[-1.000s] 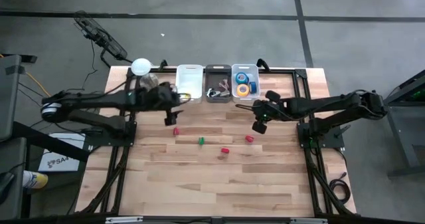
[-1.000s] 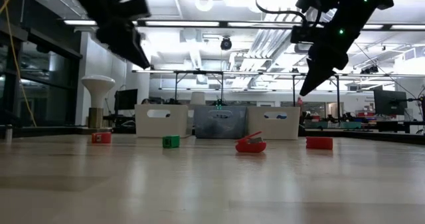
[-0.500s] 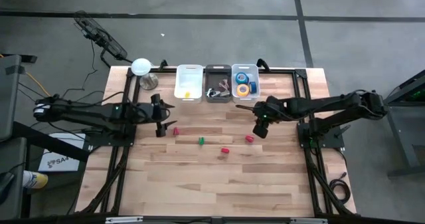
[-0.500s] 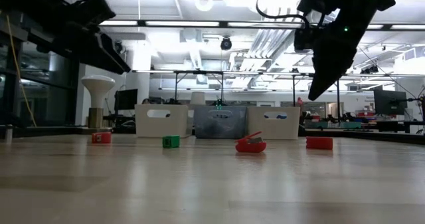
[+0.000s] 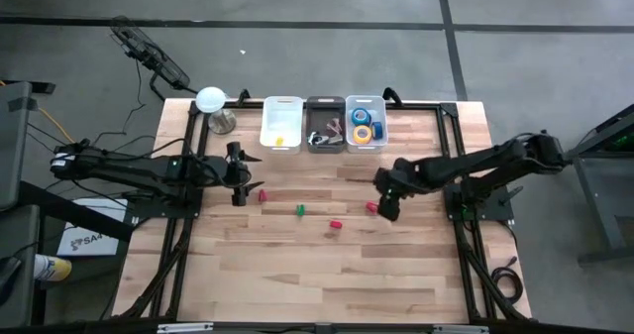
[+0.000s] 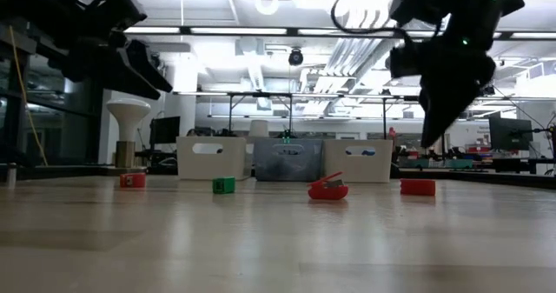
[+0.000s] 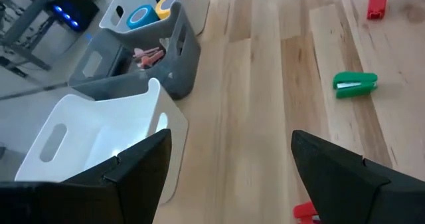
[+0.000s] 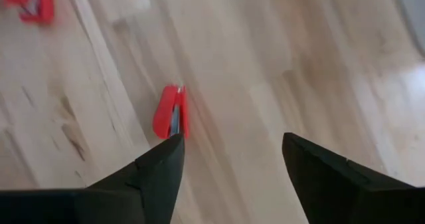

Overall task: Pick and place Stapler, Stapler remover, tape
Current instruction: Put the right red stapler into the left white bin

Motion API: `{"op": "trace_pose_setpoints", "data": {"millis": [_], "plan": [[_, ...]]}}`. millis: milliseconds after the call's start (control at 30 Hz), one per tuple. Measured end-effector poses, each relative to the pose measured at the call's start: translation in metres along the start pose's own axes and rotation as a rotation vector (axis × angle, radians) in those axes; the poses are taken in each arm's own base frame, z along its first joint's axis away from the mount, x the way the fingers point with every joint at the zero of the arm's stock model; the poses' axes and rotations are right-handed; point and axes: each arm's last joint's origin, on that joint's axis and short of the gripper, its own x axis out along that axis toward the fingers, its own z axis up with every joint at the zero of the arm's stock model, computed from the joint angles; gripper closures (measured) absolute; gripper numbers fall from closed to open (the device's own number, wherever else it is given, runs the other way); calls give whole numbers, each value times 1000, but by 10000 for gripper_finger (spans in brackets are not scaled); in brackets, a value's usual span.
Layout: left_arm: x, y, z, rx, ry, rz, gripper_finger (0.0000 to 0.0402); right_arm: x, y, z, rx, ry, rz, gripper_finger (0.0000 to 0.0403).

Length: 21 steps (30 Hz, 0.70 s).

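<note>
A red stapler [image 5: 372, 207] lies on the table below my open right gripper [image 5: 388, 207]; in the right wrist view the stapler [image 8: 171, 111] lies just ahead of the gripper [image 8: 232, 171]. A green stapler [image 5: 300, 210], a red staple remover [image 5: 336, 224] and another red stapler [image 5: 263, 194] lie farther left. Blue and yellow tape rolls [image 5: 364, 126] lie in the right bin. My left gripper [image 5: 238, 183] hangs open and empty beside the left red stapler.
Three bins stand in a row at the far edge: white [image 5: 281, 111], grey [image 5: 325, 144], and the clear one [image 5: 365, 146] with the tape. A white lamp-like object [image 5: 211, 101] stands at the far left corner. Bare wood lies toward the near edge.
My right gripper has gone down and toward the table's near edge, onto the right red stapler, opening wider. My left gripper has drawn back a little toward the table's left edge and come lower, then kept still. No object has moved.
</note>
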Motion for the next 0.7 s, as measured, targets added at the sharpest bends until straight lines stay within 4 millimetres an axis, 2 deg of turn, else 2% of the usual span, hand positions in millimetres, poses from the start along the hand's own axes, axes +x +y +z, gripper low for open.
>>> {"op": "trace_pose_setpoints", "data": {"millis": [167, 367, 567, 700], "plan": [[0, 0, 0, 11, 3, -1, 95, 17, 21, -10, -68, 48, -48, 155], [0, 0, -1, 13, 6, -8, 95, 22, 41, -16, -95, 3, -60, 155], [0, -1, -1, 39, 0, -28, 95, 25, 49, -21, -93, -32, -103, 153], [0, -1, 0, 58, -3, -37, 95, 35, 53, -21, -87, -29, -109, 142]]}}
